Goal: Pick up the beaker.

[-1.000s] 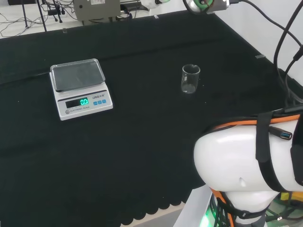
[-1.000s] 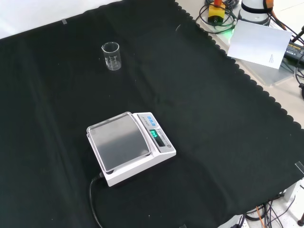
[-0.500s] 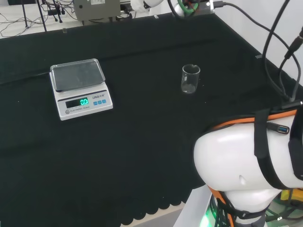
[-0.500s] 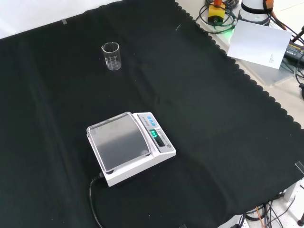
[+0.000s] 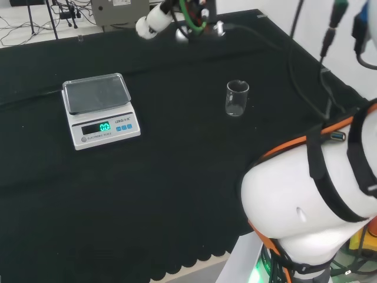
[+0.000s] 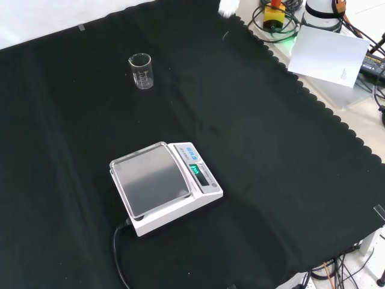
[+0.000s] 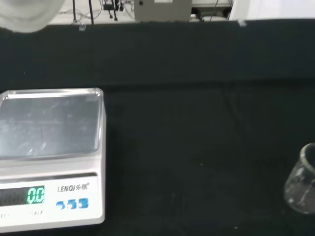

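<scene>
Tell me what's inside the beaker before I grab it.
The beaker stands upright on the black cloth and looks empty: dark cloth shows through its clear wall. A thin clear film at the bottom could not be ruled out.

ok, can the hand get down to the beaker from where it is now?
Probably yes. The beaker stands upright alone on the black cloth, the scale well off to its left in the head view. The hand hangs high near the far edge, nothing between.
</scene>
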Robot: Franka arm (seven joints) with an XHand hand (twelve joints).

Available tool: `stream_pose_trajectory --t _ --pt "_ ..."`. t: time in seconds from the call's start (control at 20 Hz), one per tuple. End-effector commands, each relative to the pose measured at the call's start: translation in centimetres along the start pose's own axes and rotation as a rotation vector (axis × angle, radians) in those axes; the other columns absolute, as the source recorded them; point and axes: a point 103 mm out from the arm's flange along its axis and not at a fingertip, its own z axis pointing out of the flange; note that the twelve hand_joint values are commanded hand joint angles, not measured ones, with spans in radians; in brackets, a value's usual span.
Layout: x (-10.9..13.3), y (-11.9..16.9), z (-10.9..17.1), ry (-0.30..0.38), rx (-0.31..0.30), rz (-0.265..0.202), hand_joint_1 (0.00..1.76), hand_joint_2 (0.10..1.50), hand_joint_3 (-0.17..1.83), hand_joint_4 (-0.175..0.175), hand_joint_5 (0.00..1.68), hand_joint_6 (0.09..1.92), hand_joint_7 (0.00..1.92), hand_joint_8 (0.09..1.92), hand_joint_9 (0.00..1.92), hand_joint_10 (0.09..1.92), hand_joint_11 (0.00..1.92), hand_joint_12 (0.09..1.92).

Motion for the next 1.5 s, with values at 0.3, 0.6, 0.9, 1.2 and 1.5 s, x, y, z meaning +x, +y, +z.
stream_pose_trajectory --t 0.3,0.6,0.9,1.2,1.5 --pt "-8.0 5.9 8.8 0.120 0.073 0.086 0.64 0.69 0.23 0.045 0.10 0.09 0.00 0.56 0.07 0.84 0.00 1.15" --pt "-13.2 6.6 12.2 0.135 0.119 0.116 0.64 0.70 0.23 0.048 0.10 0.09 0.00 0.56 0.07 0.84 0.00 1.14" --pt "-15.9 8.0 16.6 0.180 0.160 0.141 0.65 0.70 0.22 0.051 0.09 0.09 0.00 0.55 0.07 0.84 0.00 1.14" --pt "-19.6 9.4 20.7 0.232 0.193 0.189 0.65 0.70 0.22 0.053 0.08 0.09 0.00 0.55 0.07 0.84 0.00 1.13" --pt "-24.0 10.1 24.7 0.274 0.221 0.249 0.65 0.70 0.22 0.055 0.07 0.09 0.00 0.55 0.07 0.84 0.00 1.12"
